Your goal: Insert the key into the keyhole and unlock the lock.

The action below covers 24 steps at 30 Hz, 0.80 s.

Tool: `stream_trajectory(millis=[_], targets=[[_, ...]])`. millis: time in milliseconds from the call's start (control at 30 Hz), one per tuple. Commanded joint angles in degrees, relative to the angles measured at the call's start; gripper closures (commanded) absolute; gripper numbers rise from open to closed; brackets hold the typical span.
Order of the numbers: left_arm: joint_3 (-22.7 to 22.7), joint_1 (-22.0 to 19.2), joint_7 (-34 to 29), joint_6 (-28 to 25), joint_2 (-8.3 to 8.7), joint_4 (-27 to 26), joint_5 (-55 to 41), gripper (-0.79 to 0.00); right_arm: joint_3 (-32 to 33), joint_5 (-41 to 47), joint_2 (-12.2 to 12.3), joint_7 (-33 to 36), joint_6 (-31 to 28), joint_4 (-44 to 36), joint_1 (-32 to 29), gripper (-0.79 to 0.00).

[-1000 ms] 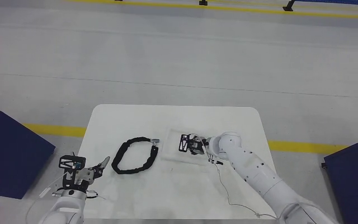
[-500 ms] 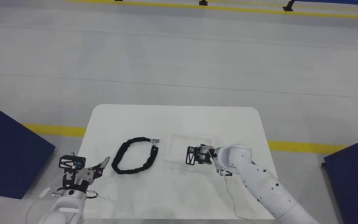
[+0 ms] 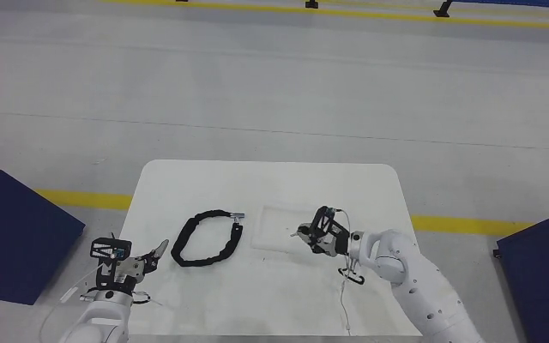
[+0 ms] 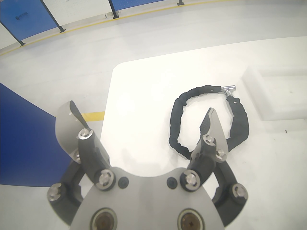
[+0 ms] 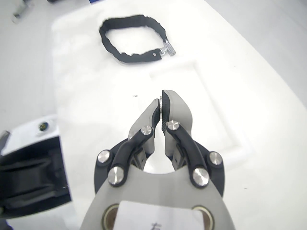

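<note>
Top view: the chain lock (image 3: 206, 237) lies looped toward the bench's (image 3: 369, 184) left edge, and the right claw (image 3: 300, 231) hovers over the white tray (image 3: 270, 219).
Left wrist view: the left claw (image 4: 142, 110) gapes wide, empty.
Right wrist view: the right claw is pinched nearly closed on a thin metal sliver, probably the key (image 5: 160, 96).

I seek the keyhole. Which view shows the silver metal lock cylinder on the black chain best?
The left wrist view: the silver metal lock cylinder lies near, unblocked. The right wrist view shows it less plainly; the top view, as a speck.
</note>
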Motion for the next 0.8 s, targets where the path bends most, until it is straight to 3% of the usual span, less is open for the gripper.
stream_trajectory(millis=[0,300,567,767], targets=[[0.0,0.0,0.0,0.0,0.00,0.0,0.0,-0.785,3.1,11.5,0.7,3.3,-0.7,-2.0,-3.7,0.000],[0.0,0.0,0.0,0.0,0.00,0.0,0.0,-0.785,12.6,40.4,3.7,10.3,-8.9,-6.4,-17.9,0.000],[0.0,0.0,0.0,0.0,0.00,0.0,0.0,-0.785,15.2,54.2,5.5,16.0,-14.8,-5.0,-23.0,0.000],[0.0,0.0,0.0,0.0,0.00,0.0,0.0,-0.785,15.6,60.8,6.3,18.7,-14.8,-4.4,-24.1,0.000]])
